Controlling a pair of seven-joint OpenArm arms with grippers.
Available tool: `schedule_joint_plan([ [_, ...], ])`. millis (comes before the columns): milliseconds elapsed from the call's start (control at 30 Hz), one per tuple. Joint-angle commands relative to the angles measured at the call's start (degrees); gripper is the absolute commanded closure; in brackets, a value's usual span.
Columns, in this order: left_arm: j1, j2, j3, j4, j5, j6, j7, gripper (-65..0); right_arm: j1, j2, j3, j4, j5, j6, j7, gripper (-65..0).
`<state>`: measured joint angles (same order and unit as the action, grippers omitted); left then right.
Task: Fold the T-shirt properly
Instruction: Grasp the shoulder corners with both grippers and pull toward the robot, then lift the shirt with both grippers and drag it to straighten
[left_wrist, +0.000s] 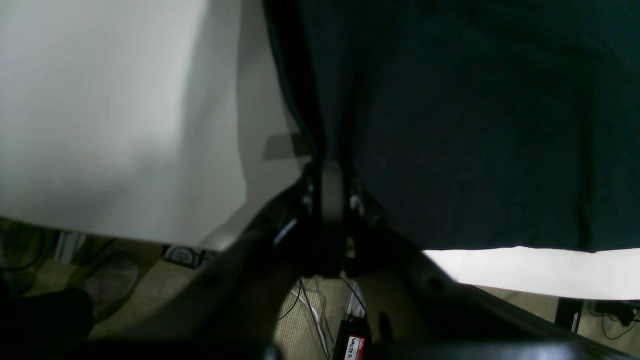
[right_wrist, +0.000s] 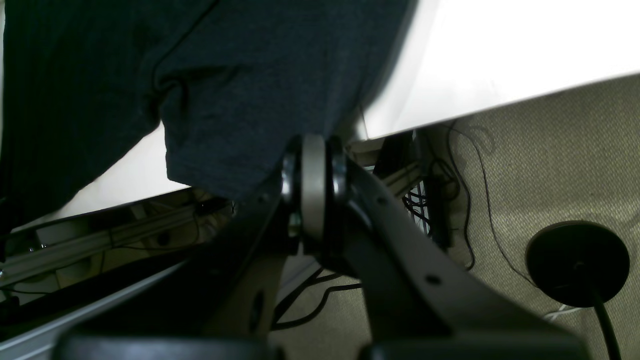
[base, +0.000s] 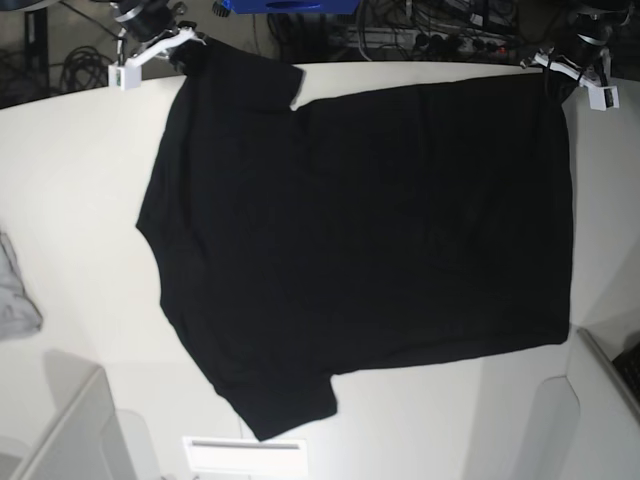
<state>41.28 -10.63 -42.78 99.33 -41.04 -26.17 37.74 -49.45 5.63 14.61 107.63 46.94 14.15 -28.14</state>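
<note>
The black T-shirt (base: 360, 230) lies spread flat on the white table (base: 70, 180), plain side up, with its sleeves toward the left and its hem on the right. My right gripper (base: 188, 48) sits at the far left sleeve by the table's back edge. In the right wrist view this gripper (right_wrist: 314, 142) is shut on the sleeve cloth (right_wrist: 240, 90), which hides its fingertips. My left gripper (base: 556, 62) is at the far right hem corner. In the left wrist view it (left_wrist: 312, 105) is closed along the shirt's edge (left_wrist: 475, 125).
A small grey cloth (base: 15, 290) lies at the table's left edge. A white label (base: 245, 455) sits at the front edge, with grey panels at both front corners. Cables and a black round base (right_wrist: 577, 262) are on the floor behind the table.
</note>
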Motion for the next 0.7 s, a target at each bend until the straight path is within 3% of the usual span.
schedule_joint_plan([
  [0,1.32,-0.75,-1.92,1.02,-0.85,-0.33,-1.03,0.0,-0.70,0.39,0.29,0.72,0.58,0.57,0.67,0.0],
  [167,1.49,-0.66,-5.35,1.81,-0.50,-4.55,-0.77,0.0,-0.09,0.39,0.29,0.54,0.49,0.57,0.67,0.0],
  [667,1.23,-0.58,-5.61,2.34,-0.85,-4.99,-0.77,0.0,1.06,0.31,-0.24,1.24,0.84,0.57,0.67,0.0],
])
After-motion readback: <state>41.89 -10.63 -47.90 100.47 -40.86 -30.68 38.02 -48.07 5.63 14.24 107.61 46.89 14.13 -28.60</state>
